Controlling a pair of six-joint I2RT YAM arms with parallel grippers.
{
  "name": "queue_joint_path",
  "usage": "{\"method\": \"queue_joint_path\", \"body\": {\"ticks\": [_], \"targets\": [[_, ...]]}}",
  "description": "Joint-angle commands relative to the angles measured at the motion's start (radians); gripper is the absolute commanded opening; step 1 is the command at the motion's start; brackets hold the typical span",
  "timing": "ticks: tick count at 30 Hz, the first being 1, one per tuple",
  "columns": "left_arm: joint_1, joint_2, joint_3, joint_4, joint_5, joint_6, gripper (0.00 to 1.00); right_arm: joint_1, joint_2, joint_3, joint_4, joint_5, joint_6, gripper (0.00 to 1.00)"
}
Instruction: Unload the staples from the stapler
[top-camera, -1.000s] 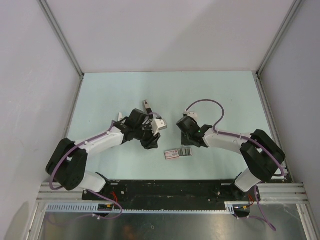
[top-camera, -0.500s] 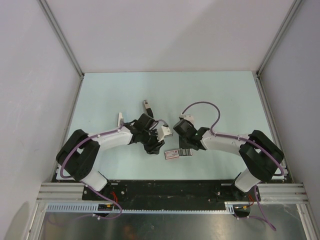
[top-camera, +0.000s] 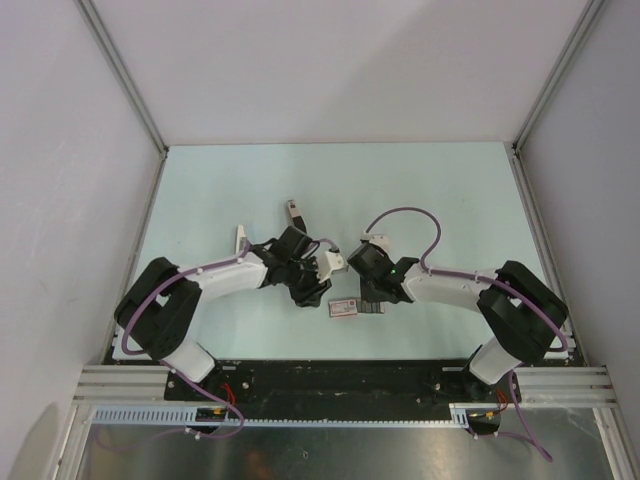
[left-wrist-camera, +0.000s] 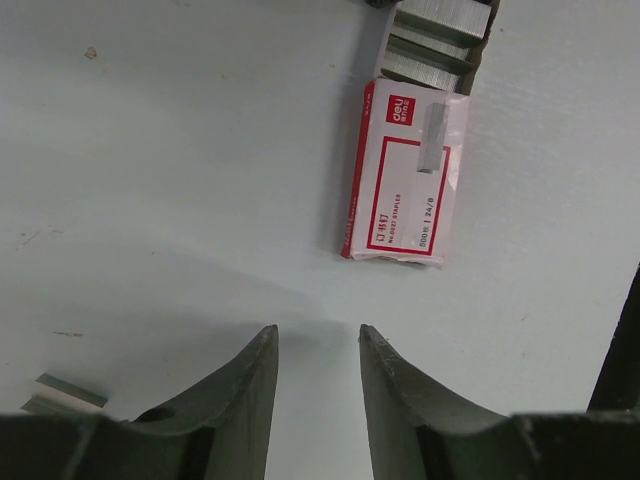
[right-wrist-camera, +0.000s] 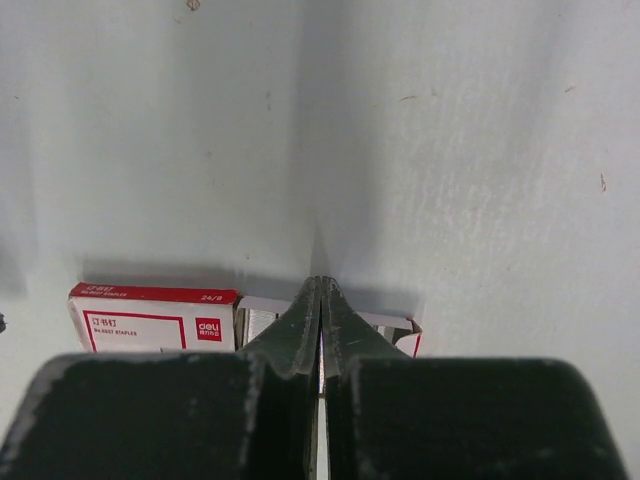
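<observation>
The stapler lies on the table behind my left arm, small and dark with a silvery part. My left gripper is open and empty, low over the table, its tips a short way from the red-and-white staple box. A short loose strip of staples lies on the table to the left of the left fingers. My right gripper is shut, its tips over the box's open tray, which holds several grey staple strips.
A small white piece lies on the table left of the stapler. Grey walls with metal posts close in the pale table on three sides. The arm bases stand at the near edge.
My left gripper has come down near the staple box. My right gripper has moved toward the near edge, over the box's open tray.
</observation>
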Motion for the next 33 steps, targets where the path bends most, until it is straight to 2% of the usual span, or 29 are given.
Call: {"method": "queue_joint_path", "body": {"ticks": [1, 11, 20, 25, 33], "targets": [[-0.02, 0.0, 0.032, 0.008, -0.002, 0.007, 0.43, 0.009, -0.038, -0.006, -0.012, 0.019, 0.019, 0.0], [-0.049, 0.008, 0.042, 0.009, -0.003, 0.003, 0.43, -0.042, -0.099, -0.005, 0.009, -0.013, 0.021, 0.09], [-0.09, 0.046, 0.077, 0.009, -0.032, -0.001, 0.43, -0.098, -0.233, -0.06, -0.075, -0.047, 0.052, 0.19], [-0.097, 0.067, 0.088, 0.009, -0.061, 0.003, 0.43, -0.16, -0.311, -0.167, -0.053, -0.16, 0.118, 0.25], [-0.106, 0.092, 0.098, 0.009, -0.099, 0.004, 0.43, -0.254, -0.341, -0.287, 0.1, -0.374, 0.199, 0.3]]}}
